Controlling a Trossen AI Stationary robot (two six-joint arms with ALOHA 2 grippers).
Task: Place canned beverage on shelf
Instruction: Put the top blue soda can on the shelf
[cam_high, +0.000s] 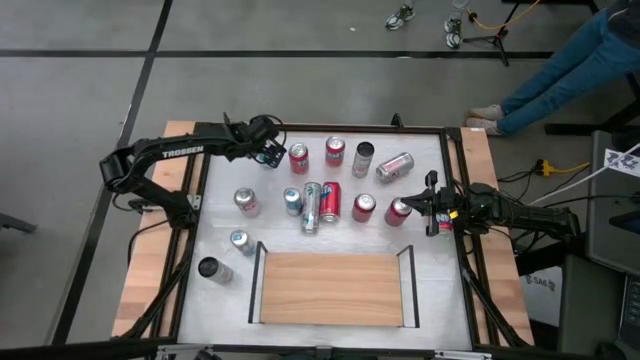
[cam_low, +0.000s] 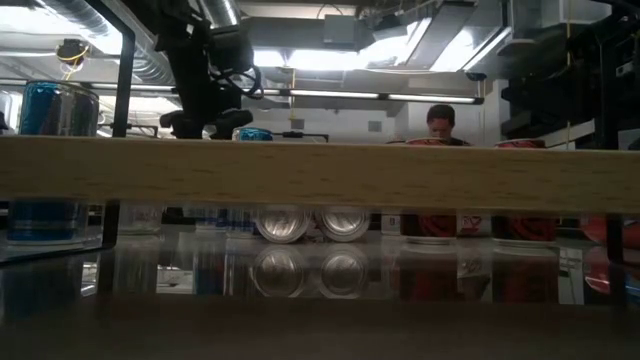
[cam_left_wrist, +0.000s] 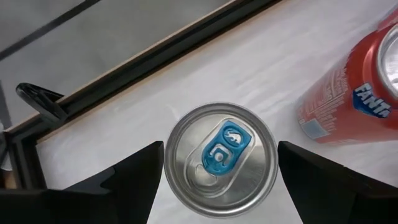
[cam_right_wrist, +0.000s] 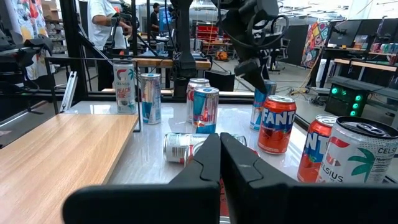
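A silver canned beverage with a blue tab (cam_left_wrist: 219, 160) stands upright on the white tabletop near the far left. My left gripper (cam_left_wrist: 219, 148) hangs over it, open and pointing steeply down, with one finger on either side of the can's top; no touch shows. In the high view this gripper (cam_high: 271, 151) hides the can. An orange-red Fanta can (cam_left_wrist: 348, 87) stands close beside it. The light-wood shelf (cam_high: 332, 288) lies at the near middle with nothing on it. My right gripper (cam_high: 432, 215) waits shut at the table's right side.
Several more cans stand or lie in the table's middle, among them two on their sides (cam_high: 312, 207) (cam_high: 394, 167). Two cans (cam_high: 241, 241) (cam_high: 212, 268) stand left of the shelf. A black frame (cam_high: 320, 128) rims the tabletop. A person's legs (cam_high: 570, 60) show beyond the far right corner.
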